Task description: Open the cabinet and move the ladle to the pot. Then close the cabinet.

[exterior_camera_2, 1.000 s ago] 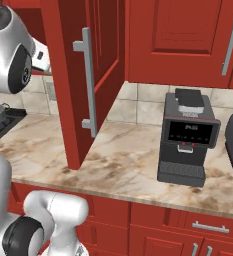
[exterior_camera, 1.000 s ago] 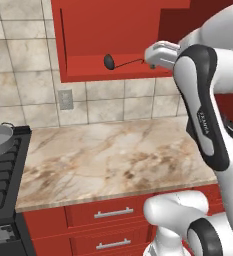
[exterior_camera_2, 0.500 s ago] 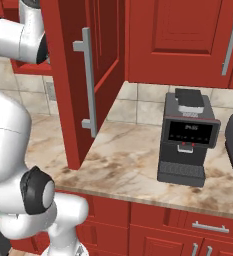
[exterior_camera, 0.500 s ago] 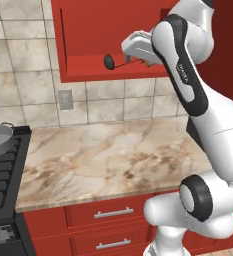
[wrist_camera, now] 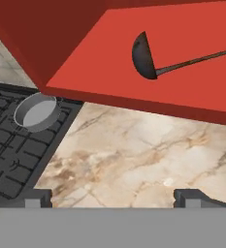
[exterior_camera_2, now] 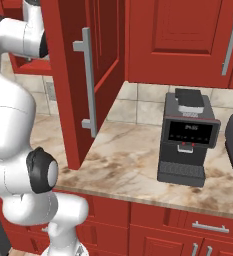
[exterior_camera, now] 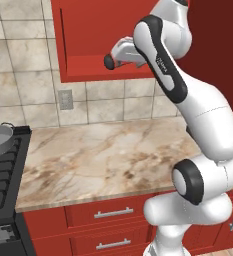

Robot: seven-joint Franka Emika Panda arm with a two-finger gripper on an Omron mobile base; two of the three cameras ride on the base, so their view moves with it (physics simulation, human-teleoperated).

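While the cabinet [exterior_camera_2: 83,75] door stands swung open, the ladle [wrist_camera: 144,55] lies on its red shelf, bowl end toward the stove. Raised before that shelf, the claw [wrist_camera: 112,195] is spread apart and empty. Well apart, the pot [wrist_camera: 36,110] sits on the stove [exterior_camera: 0,180] beside the marble counter [exterior_camera: 108,155].

Bright even rendered light, soft shadows, sharp
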